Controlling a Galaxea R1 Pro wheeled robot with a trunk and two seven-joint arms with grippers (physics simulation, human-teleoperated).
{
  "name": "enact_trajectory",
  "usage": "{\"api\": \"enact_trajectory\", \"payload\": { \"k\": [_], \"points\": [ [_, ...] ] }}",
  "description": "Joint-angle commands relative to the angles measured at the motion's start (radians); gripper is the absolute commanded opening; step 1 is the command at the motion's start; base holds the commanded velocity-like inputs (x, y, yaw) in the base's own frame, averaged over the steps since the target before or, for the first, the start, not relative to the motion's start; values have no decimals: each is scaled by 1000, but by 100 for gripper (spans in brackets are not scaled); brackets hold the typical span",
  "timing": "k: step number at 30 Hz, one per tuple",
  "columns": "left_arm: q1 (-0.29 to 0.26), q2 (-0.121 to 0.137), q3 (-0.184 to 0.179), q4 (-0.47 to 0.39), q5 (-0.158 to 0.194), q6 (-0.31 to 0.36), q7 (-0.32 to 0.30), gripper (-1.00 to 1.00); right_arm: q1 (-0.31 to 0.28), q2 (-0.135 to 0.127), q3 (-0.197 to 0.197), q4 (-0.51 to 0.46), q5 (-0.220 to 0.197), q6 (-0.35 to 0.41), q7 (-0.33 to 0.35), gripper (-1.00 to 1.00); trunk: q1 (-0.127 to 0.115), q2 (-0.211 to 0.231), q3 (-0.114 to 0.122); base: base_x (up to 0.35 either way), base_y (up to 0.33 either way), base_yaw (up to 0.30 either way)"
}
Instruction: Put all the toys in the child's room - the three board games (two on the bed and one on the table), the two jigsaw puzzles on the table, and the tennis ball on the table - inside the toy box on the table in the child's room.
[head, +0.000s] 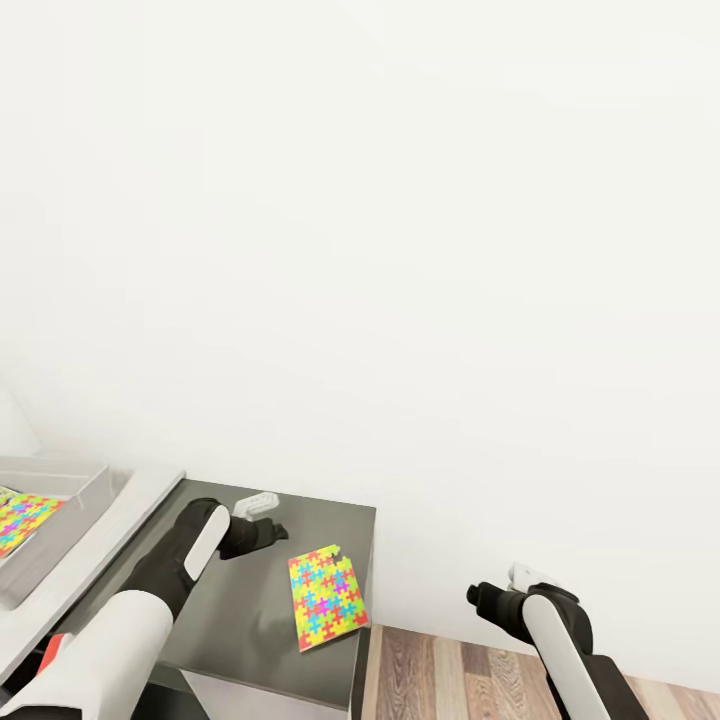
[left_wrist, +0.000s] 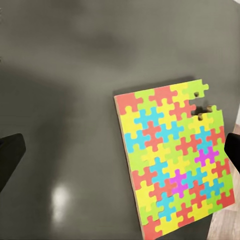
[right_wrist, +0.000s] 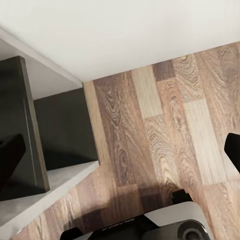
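A jigsaw puzzle (head: 326, 598) of red, yellow, green and blue pieces lies flat near the right edge of a dark grey top (head: 240, 620) at the end of the pale table (head: 125, 515). My left gripper (head: 268, 534) hovers just left of and behind it, open and holding nothing. In the left wrist view the puzzle (left_wrist: 175, 160) lies under the open gripper (left_wrist: 120, 152), with one fingertip (left_wrist: 10, 155) well off the board. A second jigsaw puzzle (head: 20, 520) lies inside the light grey toy box (head: 75, 480) at far left. My right gripper (head: 488, 600) hangs open over the floor.
A plain white wall rises close behind the table. Wood-plank floor (head: 450, 680) lies right of the dark top's edge. The right wrist view looks down on the floor (right_wrist: 165, 130), the dark side of the desk unit (right_wrist: 30, 135) and part of my base (right_wrist: 165, 225).
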Motion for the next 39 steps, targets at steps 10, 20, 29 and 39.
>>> {"api": "enact_trajectory", "payload": {
  "k": [10,20,29,39],
  "points": [
    [-1,3,-7,-2,8,6,8,100,-1,-3,2,3,-10,2,-10,100,1,-2,-2,4,-11,-4],
    [-1,4,-6,-2,7,4,8,100,-1,1,2,3,-10,1,-10,100,1,-2,-2,25,-72,-182],
    [-1,4,-6,-2,8,2,8,100,-1,0,2,3,-9,1,-10,100,1,-2,-2,1,-4,-38],
    [-1,-1,-5,-2,8,-5,7,100,-1,2,2,3,-10,2,-10,100,1,-2,-2,0,0,-1]
  ]
}}
